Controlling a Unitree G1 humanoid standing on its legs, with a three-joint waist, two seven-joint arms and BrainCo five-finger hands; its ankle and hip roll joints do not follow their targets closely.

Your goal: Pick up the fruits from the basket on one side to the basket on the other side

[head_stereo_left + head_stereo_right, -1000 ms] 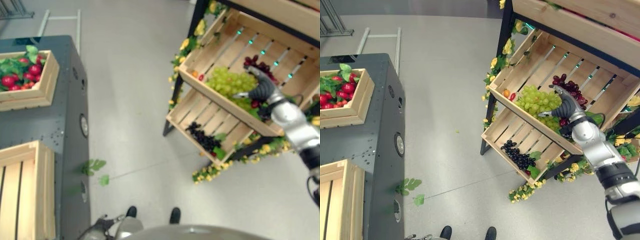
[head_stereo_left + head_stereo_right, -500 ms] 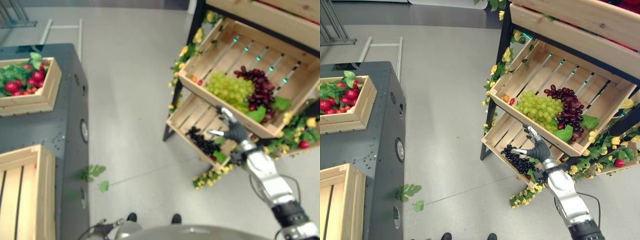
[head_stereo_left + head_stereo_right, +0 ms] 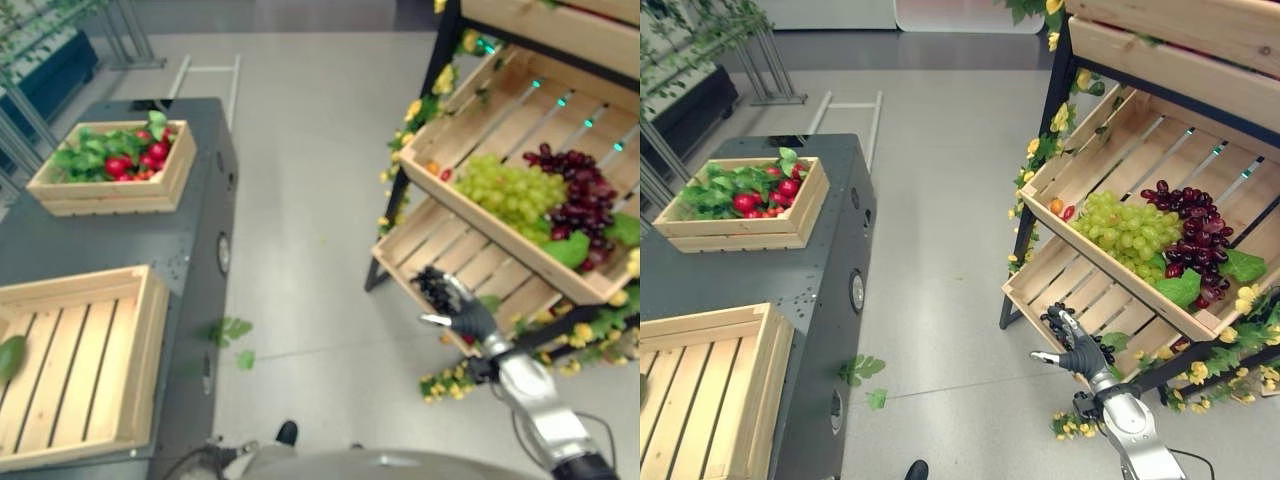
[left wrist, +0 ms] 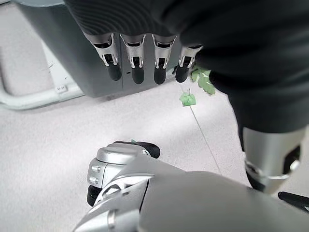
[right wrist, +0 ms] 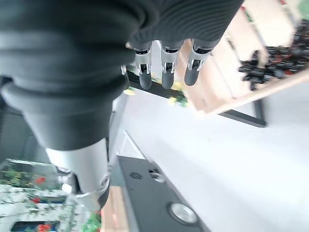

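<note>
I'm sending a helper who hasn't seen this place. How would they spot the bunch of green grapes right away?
Find the tilted wooden shelf rack trimmed with yellow flowers, opposite the dark cabinet. In its middle crate lies the green grape bunch, toward the crate's lower edge. It is the pale yellow-green cluster, beside the dark red grapes; the black grapes sit one crate lower.
</note>
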